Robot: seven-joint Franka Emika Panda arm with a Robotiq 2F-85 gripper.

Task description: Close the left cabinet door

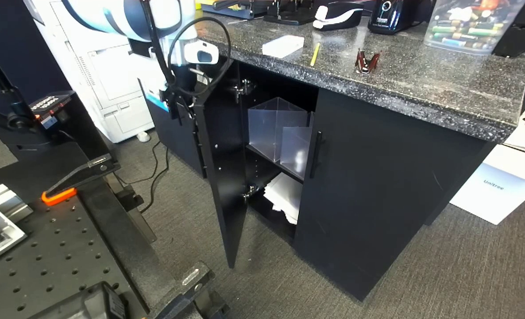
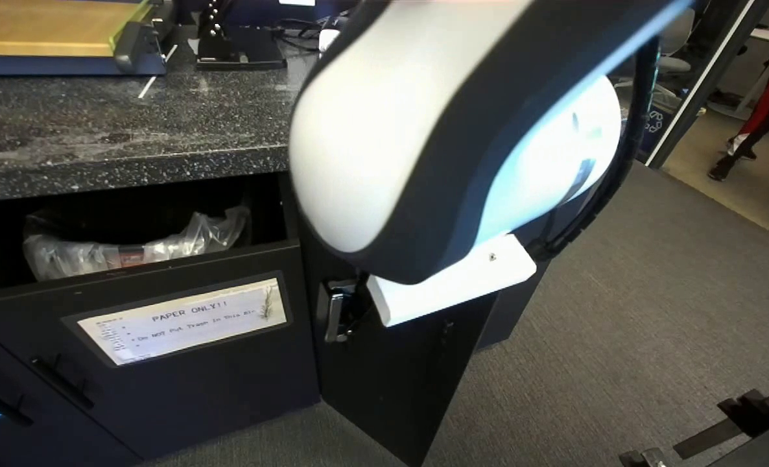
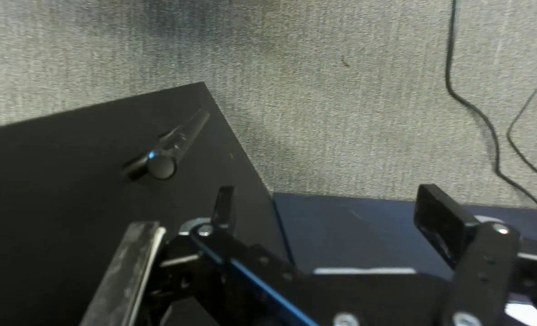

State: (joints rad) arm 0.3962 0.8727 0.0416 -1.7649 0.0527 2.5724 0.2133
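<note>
1. Currently left cabinet door (image 1: 230, 177) stands open, out from the cabinet (image 1: 368, 177).
2. Gripper (image 3: 328, 208) also off cabinet's front, on door's outer side, jaws apart.
3. Probably placed to push, not grip; contact unclear.

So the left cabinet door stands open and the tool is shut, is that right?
Not quite: the tool is open, with its fingers spread wide apart in the wrist view. The left cabinet door does stand open.
</note>
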